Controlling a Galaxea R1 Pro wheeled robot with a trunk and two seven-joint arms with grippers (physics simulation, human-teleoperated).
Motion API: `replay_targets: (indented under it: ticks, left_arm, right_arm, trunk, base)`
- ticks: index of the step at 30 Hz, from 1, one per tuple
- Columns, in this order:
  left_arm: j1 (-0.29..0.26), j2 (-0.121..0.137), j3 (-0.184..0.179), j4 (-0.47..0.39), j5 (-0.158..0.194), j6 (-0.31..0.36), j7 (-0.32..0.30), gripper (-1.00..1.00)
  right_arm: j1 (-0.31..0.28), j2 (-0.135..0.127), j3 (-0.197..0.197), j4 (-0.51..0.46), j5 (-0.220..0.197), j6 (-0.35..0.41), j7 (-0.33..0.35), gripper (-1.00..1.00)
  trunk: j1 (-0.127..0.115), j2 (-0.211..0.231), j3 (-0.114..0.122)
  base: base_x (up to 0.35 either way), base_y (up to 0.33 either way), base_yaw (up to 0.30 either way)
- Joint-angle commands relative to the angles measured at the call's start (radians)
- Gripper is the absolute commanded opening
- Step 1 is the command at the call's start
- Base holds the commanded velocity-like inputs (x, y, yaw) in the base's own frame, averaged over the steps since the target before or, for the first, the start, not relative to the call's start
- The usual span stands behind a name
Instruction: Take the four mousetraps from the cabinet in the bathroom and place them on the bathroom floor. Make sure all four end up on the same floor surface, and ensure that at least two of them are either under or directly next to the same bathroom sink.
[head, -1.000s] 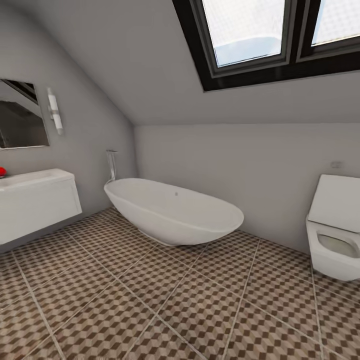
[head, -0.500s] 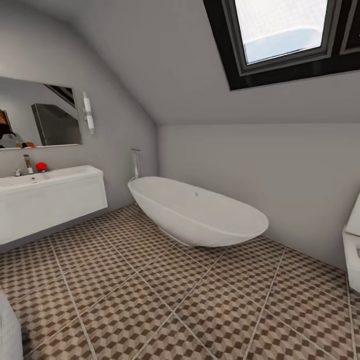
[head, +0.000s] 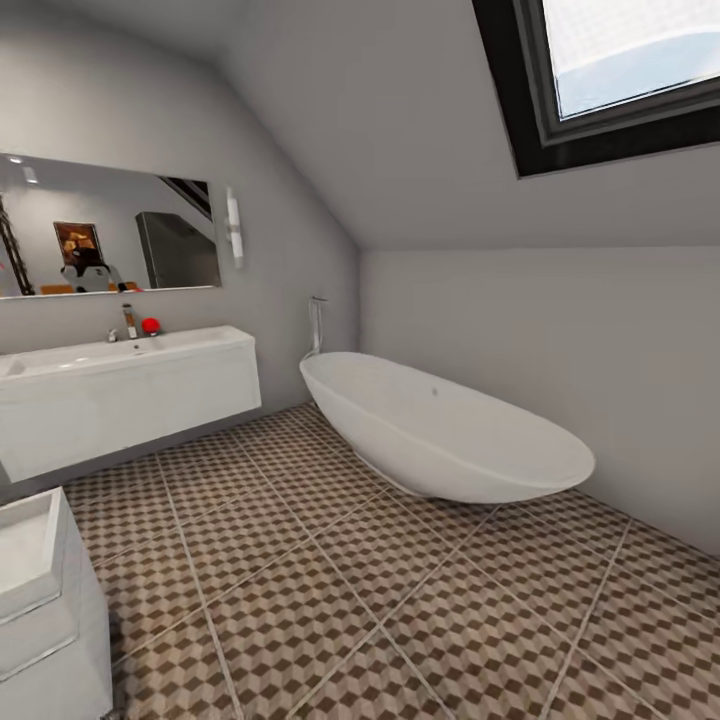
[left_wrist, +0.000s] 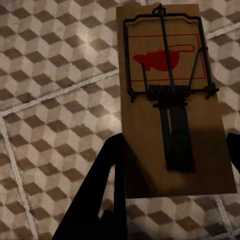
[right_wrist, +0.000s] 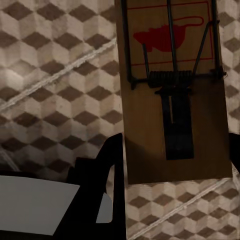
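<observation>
The left gripper (left_wrist: 172, 165) is clamped on a mousetrap (left_wrist: 172, 95), its board wedged between the dark fingers above the bathroom floor (left_wrist: 50, 100). The right gripper (right_wrist: 175, 165) likewise pinches another mousetrap (right_wrist: 172, 90). Both boards bear a red mouse silhouette; no lettering is readable.

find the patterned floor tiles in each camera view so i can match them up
Head view: cube-pattern floor spreads across the lower half, under bathtub.
Left wrist view: floor behind held mousetrap.
Right wrist view: floor behind another mousetrap.
Shared landmark: the light grout lines.
</observation>
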Motion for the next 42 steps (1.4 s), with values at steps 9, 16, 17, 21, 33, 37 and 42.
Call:
replay_targets:
  ticks: [9,16,17,21,33,37,42]
  left_arm:
    - [-0.001,0.000,-0.004,0.001,0.005,-0.003,0.005,-1.00]
    - [-0.001,0.000,-0.005,0.001,0.005,-0.003,0.005,-1.00]
    - [-0.001,0.000,-0.004,0.001,0.005,-0.003,0.005,-1.00]
    - [-0.001,0.000,-0.004,0.001,0.005,-0.003,0.005,-1.00]
    - [-0.001,0.000,-0.004,0.001,0.005,-0.003,0.005,-1.00]
    - [-0.001,0.000,-0.004,0.001,0.005,-0.003,0.005,-1.00]
    - [-0.001,0.000,-0.004,0.001,0.005,-0.003,0.005,-1.00]
  right_arm:
    - [-0.001,0.002,0.008,0.001,-0.005,0.005,0.000,-1.00]
    - [-0.001,-0.001,0.008,0.001,-0.005,0.003,-0.001,-1.00]
    - [-0.001,-0.001,0.008,0.001,-0.005,0.002,-0.001,-1.00]
    - [-0.001,-0.003,0.007,0.001,-0.006,0.003,-0.001,-1.00]
    - [-0.001,-0.001,0.007,0.001,-0.006,0.013,-0.002,-1.00]
    - [-0.001,-0.001,0.007,0.001,-0.006,0.014,0.000,-1.00]
    - [-0.001,-0.001,0.007,0.001,-0.006,0.014,0.000,-1.00]
  trunk:
    - [0.000,-0.001,-0.001]
    - [0.000,-0.001,-0.001]
    - [0.000,-0.001,-0.001]
    - [0.000,-0.001,-0.001]
    - [0.000,-0.001,-0.001]
    - [0.000,-0.001,-0.001]
    - [0.000,-0.001,-0.001]
  base:
    - [0.000,0.000,0.290]
    - [0.000,0.000,0.290]
    - [0.000,0.000,0.290]
    - [0.000,0.000,0.290]
    - [0.000,0.000,0.290]
    - [0.000,0.000,0.290]
    - [0.000,0.000,0.290]
